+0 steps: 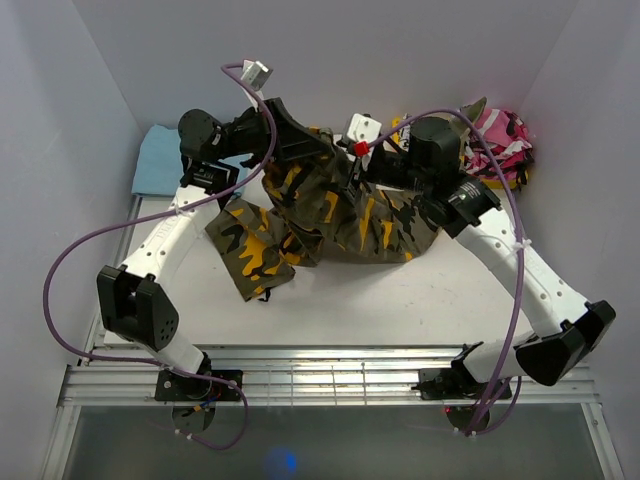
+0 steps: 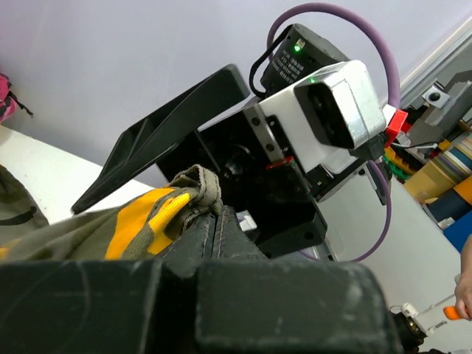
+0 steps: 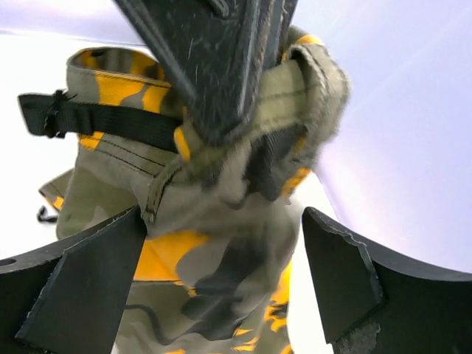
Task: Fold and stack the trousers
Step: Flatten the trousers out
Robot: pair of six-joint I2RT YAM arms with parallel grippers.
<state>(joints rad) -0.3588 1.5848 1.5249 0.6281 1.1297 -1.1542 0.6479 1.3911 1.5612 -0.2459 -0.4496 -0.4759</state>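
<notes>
The camouflage trousers (image 1: 330, 215) lie bunched in the middle of the table, with one leg trailing towards the front left. My left gripper (image 1: 322, 150) is shut on the waistband edge and holds it raised. In the left wrist view the fabric (image 2: 140, 217) is pinched between the closed jaws of the left gripper (image 2: 210, 221). My right gripper (image 1: 368, 168) faces it closely. In the right wrist view the right gripper (image 3: 225, 221) stands wide open around the hanging trousers (image 3: 214, 251), and the left gripper's fingers (image 3: 214, 66) clamp the waistband above.
A pink, black and white camouflage garment (image 1: 505, 140) lies at the back right. A light blue cloth (image 1: 160, 160) lies at the back left. White walls close in the table on three sides. A metal rail (image 1: 320, 385) runs along the near edge.
</notes>
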